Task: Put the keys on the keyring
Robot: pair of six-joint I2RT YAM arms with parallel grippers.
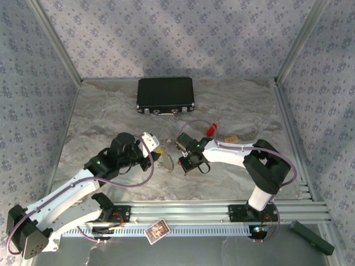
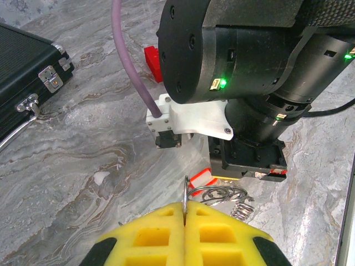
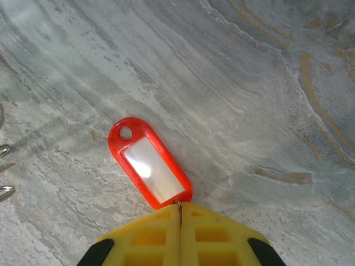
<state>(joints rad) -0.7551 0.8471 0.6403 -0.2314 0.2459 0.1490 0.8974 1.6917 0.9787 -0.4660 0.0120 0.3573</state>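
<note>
From above, the two arms meet mid-table. The keyring (image 1: 166,163) is a pale glint between their wrists, and the black case (image 1: 165,95) sits well apart at the far edge. A solid red object (image 1: 211,129) lies loose on the table (image 1: 111,111) beyond the right arm (image 1: 233,151).

In the left wrist view, the left fingers (image 2: 155,235) are pressed together on the keyring. One thin turn of wire stands upright out of their seam, and the loose coils spread just beyond and to the right. The held red key (image 2: 201,178) sits right at those coils (touching or just beside, I cannot tell), under the right arm's wrist.

In the right wrist view, the right fingers (image 3: 150,235) are closed too, pinching the held red key's near end, where a sliver of metal shows in the seam. Its long axis runs away from them, up and to the left, with the hole at the far tip. The keyring's coils show at the left edge, so the ring lies left of the hole. The coming move likely turns on bringing that far hole leftward onto the ring's wire.
</note>
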